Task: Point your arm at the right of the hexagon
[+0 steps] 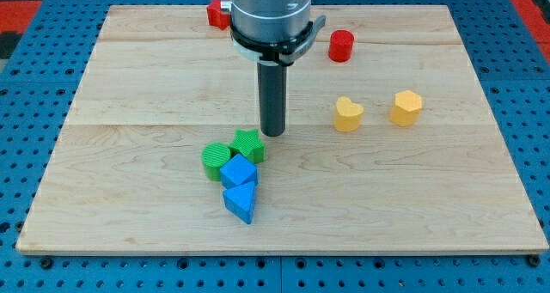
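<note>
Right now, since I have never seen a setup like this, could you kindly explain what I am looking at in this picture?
One camera looks down at a wooden board lying on a blue pegboard. The grey cylinder at the view's top is my arm; it ends in a dark rod, and my tip touches the board and pushes blocks. It holds nothing. Just to the view's left of my tip sits a cluster: a green star, a green round block, a blue cube and a blue triangle. To the view's right lie a yellow heart and a yellow hexagon. Near the view's top are a red cylinder and another red block, partly hidden by my arm.
</note>
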### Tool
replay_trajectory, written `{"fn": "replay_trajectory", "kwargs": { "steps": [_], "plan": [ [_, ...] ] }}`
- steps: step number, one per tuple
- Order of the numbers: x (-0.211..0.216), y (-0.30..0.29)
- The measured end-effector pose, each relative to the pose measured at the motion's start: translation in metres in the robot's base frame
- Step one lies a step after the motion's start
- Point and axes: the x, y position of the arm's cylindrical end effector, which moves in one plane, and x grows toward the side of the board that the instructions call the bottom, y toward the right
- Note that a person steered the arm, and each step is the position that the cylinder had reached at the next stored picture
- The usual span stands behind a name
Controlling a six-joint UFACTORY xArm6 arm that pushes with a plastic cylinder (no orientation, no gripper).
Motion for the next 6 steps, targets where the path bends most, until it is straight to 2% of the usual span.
{"fn": "replay_trajectory", "kwargs": {
  "steps": [1, 2, 3, 4, 5, 6],
  "plan": [
    [0.03, -0.031],
    [0.039, -0.041],
    [0.041, 0.021],
    [0.058, 0.109],
    [0.03, 0.206],
    [0.001, 0.26]
  ]
}}
